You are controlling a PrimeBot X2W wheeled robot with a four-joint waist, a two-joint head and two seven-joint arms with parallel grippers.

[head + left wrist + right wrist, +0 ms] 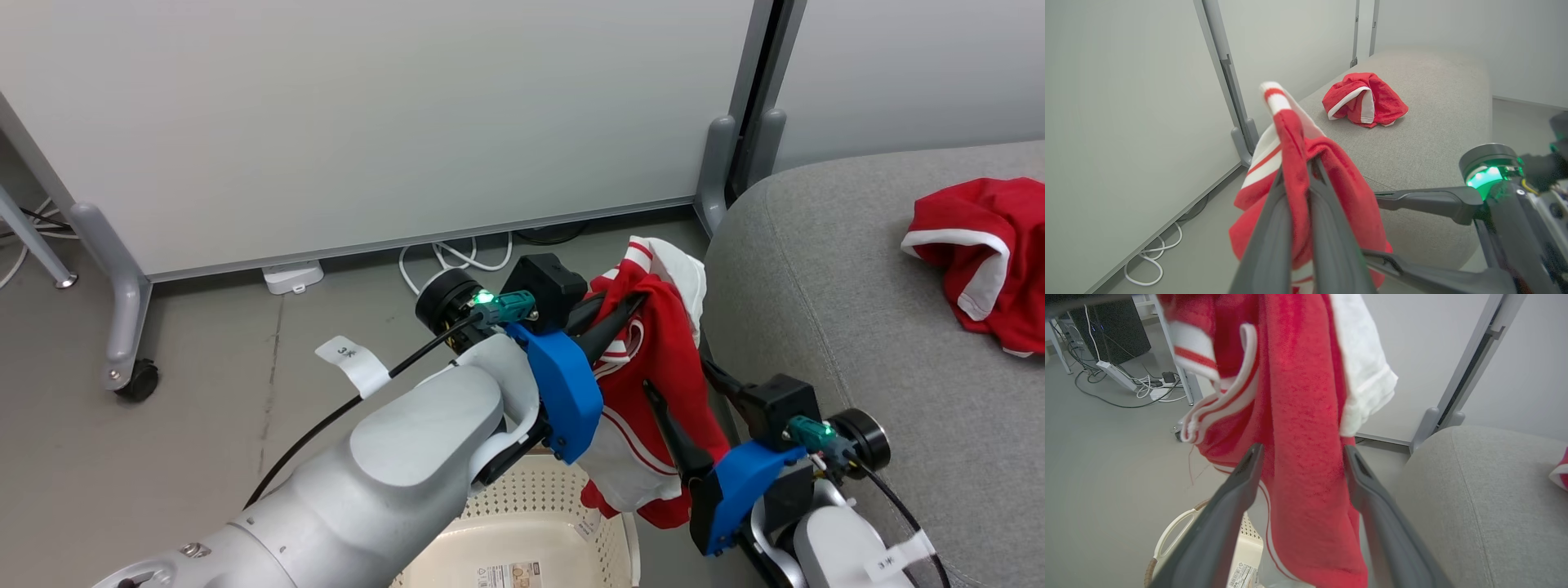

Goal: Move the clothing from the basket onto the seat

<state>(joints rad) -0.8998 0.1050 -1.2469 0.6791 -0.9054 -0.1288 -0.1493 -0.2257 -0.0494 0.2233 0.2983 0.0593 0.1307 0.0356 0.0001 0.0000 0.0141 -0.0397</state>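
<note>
One castor (139,380) stands on the grey floor (204,425) at the far left, under a pale partition panel (367,122); white cables (449,257) lie at the panel's foot. There are two white tags, a left cable tag (351,359) and a right cable tag (894,559); each bears a "3" and one more character too small to read surely. One basket (531,490) sits on the floor at the bottom centre, below the arms; a printed sticker (510,574) lies inside it, its text too small to read. There are two tools; the left tool (633,306) is pinched narrow on the hanging red garment (661,351), which dangles above the basket's right side, just beside the seat's edge; the right tool (679,380) is spread wide, with that cloth hanging between its fingers. The garments number two; the crumpled red garment (988,261), trimmed in white, lies on the one grey seat (857,327) at the far right.
</note>
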